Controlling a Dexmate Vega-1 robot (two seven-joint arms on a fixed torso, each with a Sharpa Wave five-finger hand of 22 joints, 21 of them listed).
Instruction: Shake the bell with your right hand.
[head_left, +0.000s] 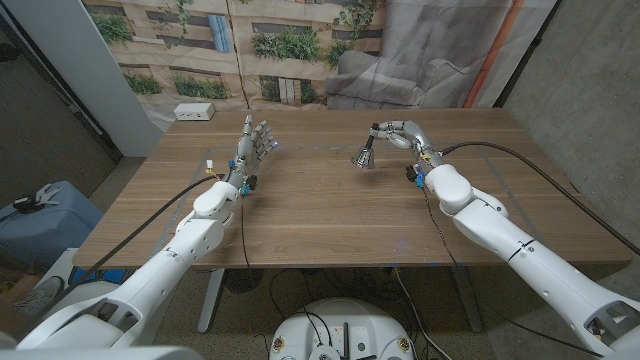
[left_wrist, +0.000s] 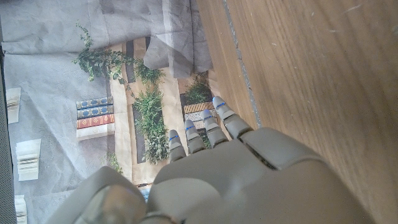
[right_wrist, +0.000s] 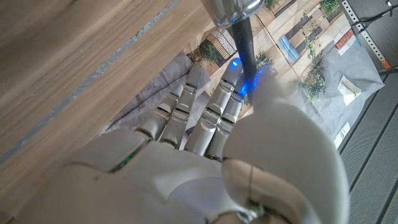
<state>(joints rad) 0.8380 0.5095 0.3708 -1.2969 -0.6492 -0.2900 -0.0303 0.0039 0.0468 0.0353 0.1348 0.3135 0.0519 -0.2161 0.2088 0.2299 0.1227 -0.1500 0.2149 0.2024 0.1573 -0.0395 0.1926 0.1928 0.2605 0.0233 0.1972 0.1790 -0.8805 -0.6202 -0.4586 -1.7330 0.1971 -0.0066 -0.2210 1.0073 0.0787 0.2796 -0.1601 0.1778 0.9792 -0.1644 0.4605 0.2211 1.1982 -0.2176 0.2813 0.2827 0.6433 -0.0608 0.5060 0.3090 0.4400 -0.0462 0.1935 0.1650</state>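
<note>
The right hand (head_left: 400, 134) is pinching the dark handle of the bell (head_left: 363, 156) between thumb and fingertips, holding it tilted in the air above the far middle of the tabletop (head_left: 330, 215). That grip is looking thin, so a brisk shake could be working the handle loose and dropping the bell, though how firmly the fingers are closing is hard to judge. The left hand (head_left: 254, 146) is held level with fingers spread, holding nothing.
</note>
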